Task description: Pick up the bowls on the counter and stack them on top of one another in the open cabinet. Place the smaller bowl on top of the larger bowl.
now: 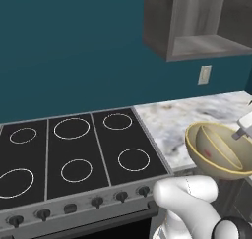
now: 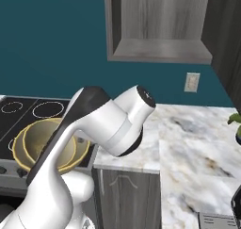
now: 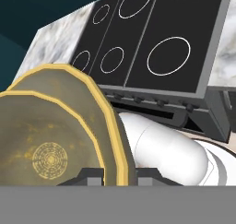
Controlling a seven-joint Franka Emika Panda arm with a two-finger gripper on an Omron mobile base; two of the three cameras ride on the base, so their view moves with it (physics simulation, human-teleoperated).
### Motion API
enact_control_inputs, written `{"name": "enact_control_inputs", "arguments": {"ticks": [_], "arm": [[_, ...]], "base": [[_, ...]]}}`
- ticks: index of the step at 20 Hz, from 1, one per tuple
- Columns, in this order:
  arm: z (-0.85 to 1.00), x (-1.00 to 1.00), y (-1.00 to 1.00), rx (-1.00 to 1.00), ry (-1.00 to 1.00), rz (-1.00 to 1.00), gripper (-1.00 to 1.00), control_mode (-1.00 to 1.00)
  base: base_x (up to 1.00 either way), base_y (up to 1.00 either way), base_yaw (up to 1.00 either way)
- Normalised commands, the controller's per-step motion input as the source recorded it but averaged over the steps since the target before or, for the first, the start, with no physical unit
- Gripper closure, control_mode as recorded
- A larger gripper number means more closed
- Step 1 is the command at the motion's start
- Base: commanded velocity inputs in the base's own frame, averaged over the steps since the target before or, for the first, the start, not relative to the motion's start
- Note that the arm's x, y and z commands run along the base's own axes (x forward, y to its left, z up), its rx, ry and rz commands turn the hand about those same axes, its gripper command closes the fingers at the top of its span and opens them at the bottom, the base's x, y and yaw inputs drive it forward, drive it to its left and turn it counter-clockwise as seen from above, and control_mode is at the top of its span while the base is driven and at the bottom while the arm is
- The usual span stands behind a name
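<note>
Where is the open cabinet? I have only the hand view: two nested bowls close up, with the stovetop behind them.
Observer: The open cabinet hangs on the teal wall above the counter, up and to the right of the stovetop.
Operator: How do the bowls sit?
Observer: In the left base view the larger bowl is tipped with its opening towards the camera, and the smaller bowl is nested inside it.
Operator: What else is near the counter?
Observer: A wall socket sits on the wall just under the cabinet, and green plant leaves show at the counter's right edge.
</note>
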Motion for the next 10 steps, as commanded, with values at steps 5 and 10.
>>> {"name": "enact_control_inputs", "arguments": {"ticks": [5,10], "arm": [[0.00,0.00,0.00,0.00,0.00,0.00,1.00,1.00],[0.00,0.00,0.00,0.00,0.00,0.00,1.00,1.00]], "base": [[0.60,-0.30,0.04],[0.37,-0.17,0.04]]}}
